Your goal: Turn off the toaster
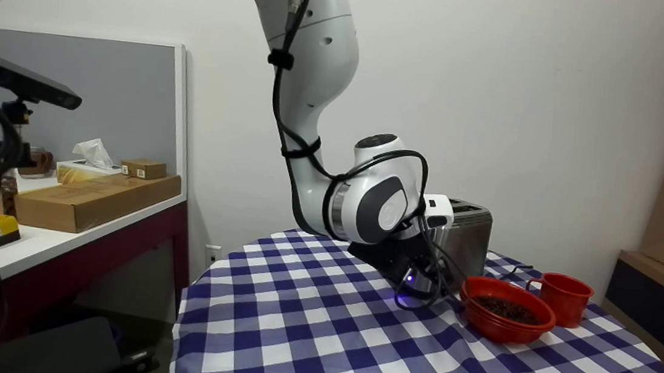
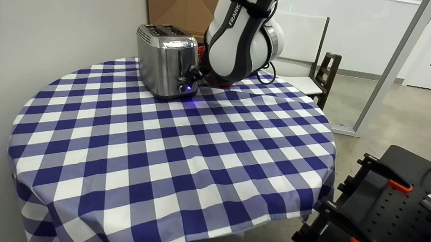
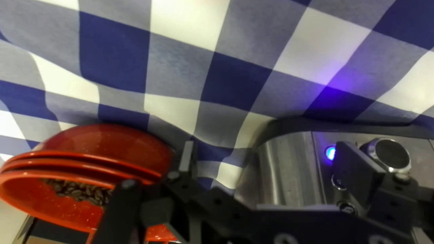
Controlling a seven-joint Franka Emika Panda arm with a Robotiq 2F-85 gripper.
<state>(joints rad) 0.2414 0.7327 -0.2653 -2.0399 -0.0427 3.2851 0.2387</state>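
The silver toaster (image 1: 465, 242) stands upright on the checked tablecloth. It also shows in an exterior view (image 2: 155, 59) with its control end facing my gripper (image 2: 196, 74). In the wrist view the toaster's front (image 3: 288, 166) is at the lower right, with a lit blue button (image 3: 329, 153) and a dark knob (image 3: 390, 154). My gripper (image 3: 268, 161) is open, with nothing held between its fingers. Its right finger is in front of the control panel, just beside the lit button and partly covering it; contact cannot be told. Its left finger is near the red bowls.
Stacked red bowls (image 1: 501, 328) holding dark beans stand close beside the toaster and gripper. A red mug (image 1: 564, 300) is behind them. A dark cord (image 1: 516, 271) lies on the tablecloth (image 2: 169, 153). A wall rises behind the table.
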